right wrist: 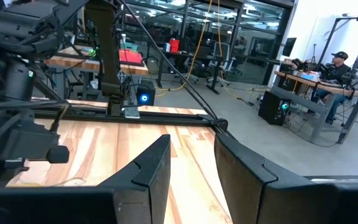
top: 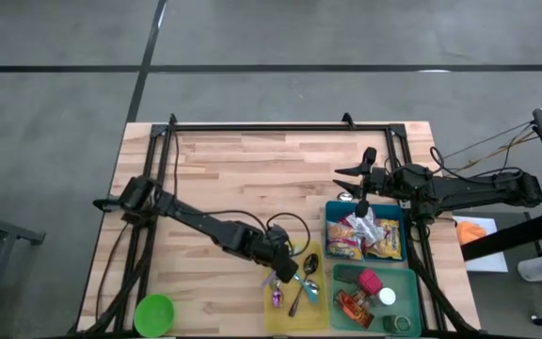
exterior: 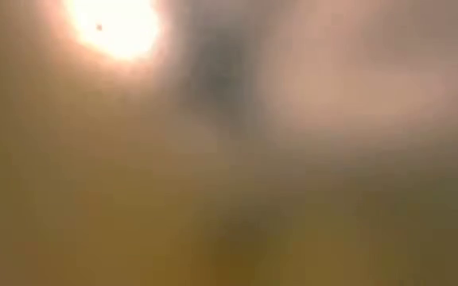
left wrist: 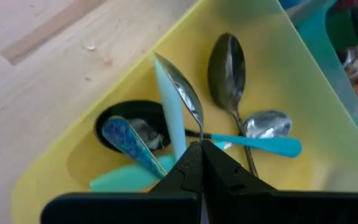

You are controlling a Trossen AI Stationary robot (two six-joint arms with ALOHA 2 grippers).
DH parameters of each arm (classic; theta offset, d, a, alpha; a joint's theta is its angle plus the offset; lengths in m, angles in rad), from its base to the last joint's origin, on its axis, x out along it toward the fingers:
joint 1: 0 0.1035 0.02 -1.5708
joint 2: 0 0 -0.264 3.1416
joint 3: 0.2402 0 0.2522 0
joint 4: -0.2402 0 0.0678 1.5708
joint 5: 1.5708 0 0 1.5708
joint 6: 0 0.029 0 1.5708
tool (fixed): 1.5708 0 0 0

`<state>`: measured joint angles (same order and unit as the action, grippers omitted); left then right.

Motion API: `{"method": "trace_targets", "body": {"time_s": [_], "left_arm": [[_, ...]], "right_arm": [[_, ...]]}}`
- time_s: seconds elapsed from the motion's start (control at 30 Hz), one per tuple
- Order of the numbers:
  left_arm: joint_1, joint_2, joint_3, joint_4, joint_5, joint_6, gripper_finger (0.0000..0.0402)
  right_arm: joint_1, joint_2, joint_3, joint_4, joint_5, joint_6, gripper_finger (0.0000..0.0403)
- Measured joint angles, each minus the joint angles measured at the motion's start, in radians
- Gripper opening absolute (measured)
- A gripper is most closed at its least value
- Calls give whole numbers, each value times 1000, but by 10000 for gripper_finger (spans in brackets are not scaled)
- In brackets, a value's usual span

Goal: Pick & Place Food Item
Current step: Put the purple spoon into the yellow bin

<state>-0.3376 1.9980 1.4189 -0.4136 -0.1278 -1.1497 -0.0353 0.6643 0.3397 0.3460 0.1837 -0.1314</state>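
High view, left gripper [top: 287, 270]: at about 6 o'clock on the table [top: 243, 169], over the far end of the yellow tray [top: 278, 315] that holds the cutlery.
High view, right gripper [top: 362, 203]: at about 3 o'clock, poised at the far rim of the blue bin [top: 329, 215]; no packet hangs from it that I can see.
High view, task's things: crinkly snack packets [top: 365, 237] lie heaped in the blue bin; the green bin [top: 416, 301] at 5 o'clock holds small bottles and a pink-topped item, and a green bowl [top: 154, 314] sits at 7 o'clock.
Low view: a warm blur only, nothing to tell.
Left wrist view, fingers [left wrist: 188, 168]: pressed together, apparently pinching the steel spoon [left wrist: 182, 93] just below its bowl (cutlery, not food).
Left wrist view, materials: polished metal spoons [left wrist: 227, 62], a smooth turquoise plastic handle [left wrist: 260, 144], a blue patterned handle, glossy yellow tray walls.
Right wrist view, fingers [right wrist: 153, 168]: matte black angular pads, partly apart with bare wood showing between them, holding nothing.
Doing the step well: I judge the right arm should drop straight into the blue bin, pinch one packet by a crimped edge so the slippery film does not slide, and lift clear of the rim.
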Motion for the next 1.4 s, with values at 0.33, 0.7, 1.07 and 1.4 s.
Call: {"method": "trace_targets", "body": {"time_s": [0.33, 0.7, 1.07, 1.4], "left_arm": [[37, 2, -1, 41, -12, -7, 0], [50, 2, -2, 44, -18, -8, 0], [51, 2, -2, 58, -22, -9, 69], [51, 2, 1, 74, -20, 31, 108]], "right_arm": [[0, 0, 0, 0, 0, 0, 121], [0, 0, 0, 0, 0, 0, 121], [0, 0, 0, 0, 0, 0, 121], [0, 0, 0, 0, 0, 0, 121]]}}
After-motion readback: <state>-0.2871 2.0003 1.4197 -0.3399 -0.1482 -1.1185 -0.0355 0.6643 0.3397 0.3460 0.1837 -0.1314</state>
